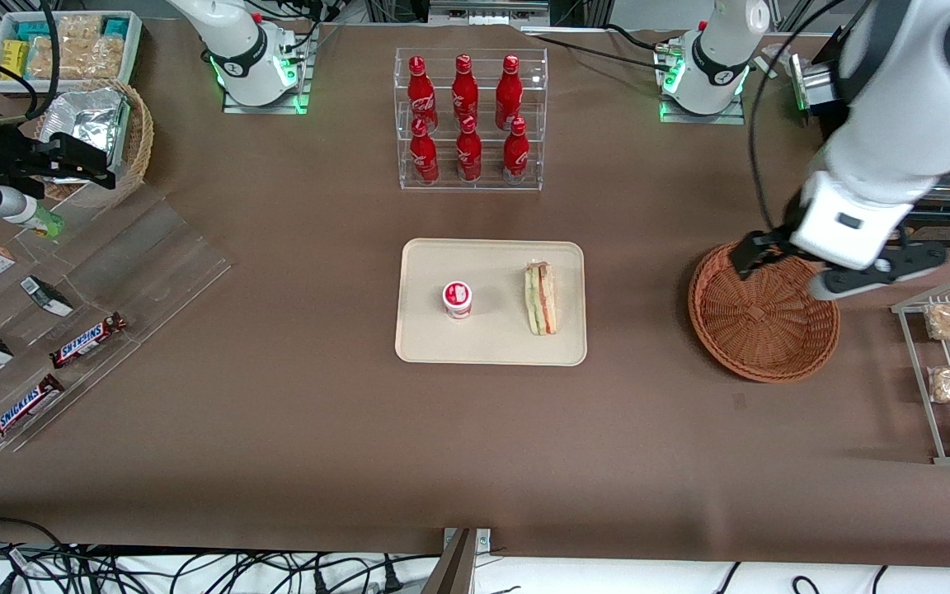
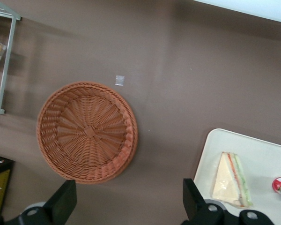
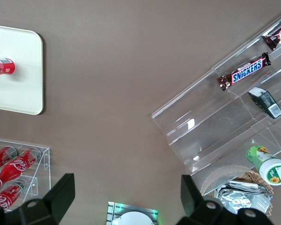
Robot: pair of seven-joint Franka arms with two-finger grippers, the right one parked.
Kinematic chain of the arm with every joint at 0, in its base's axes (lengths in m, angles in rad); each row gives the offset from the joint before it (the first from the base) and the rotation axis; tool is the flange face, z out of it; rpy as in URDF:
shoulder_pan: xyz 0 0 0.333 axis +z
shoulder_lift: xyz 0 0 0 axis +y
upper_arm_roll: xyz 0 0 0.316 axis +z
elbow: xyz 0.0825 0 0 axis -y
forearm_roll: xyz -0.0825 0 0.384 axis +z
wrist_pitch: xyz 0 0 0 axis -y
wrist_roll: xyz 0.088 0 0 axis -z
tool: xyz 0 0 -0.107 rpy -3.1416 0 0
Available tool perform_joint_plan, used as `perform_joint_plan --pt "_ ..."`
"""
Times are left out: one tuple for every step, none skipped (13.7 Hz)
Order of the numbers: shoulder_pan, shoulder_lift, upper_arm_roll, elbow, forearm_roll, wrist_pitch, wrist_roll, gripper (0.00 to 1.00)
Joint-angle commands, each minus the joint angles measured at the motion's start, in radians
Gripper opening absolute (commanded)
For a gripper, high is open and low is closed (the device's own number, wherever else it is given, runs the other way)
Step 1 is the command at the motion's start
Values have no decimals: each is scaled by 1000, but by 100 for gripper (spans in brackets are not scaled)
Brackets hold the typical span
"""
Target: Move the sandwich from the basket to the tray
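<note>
On the brown tabletop (image 1: 293, 429), the flat beige rectangular tray (image 1: 491, 346) carries a small red-and-white cup (image 1: 457, 299) and the wrapped triangular wedge sandwich (image 1: 541, 298), long axis pointing away from the front camera. Toward the working arm's end, the round reddish-brown wicker basket (image 1: 759, 326) holds nothing. The tool (image 1: 780, 268) hovers over its rim, fingers (image 2: 62, 201) apart and empty, so the placing looks done.

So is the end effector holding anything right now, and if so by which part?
Nothing is held. The end effector hangs open above the empty basket, while the sandwich lies on the tray.
</note>
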Motion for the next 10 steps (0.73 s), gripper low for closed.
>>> perform_joint_plan --pt "3 -72 103 -31 -86 -32 198 100" --pt "2 -83 138 -31 -105 -48 270 100" --pt "0 -92 163 -31 -116 -62 330 100" --pt "0 -94 175 -31 -122 -69 383 100" --pt "-1 -95 189 -31 -122 -77 436 100" --pt "-10 -103 201 -31 -122 -77 488 100" --pt "-13 -107 211 -33 -122 -79 530 100" --pt "-15 -108 211 -33 -120 -79 555 100" --pt "-21 -108 211 -34 -119 -80 564 100" --pt "-30 -108 208 -36 -110 -82 564 100"
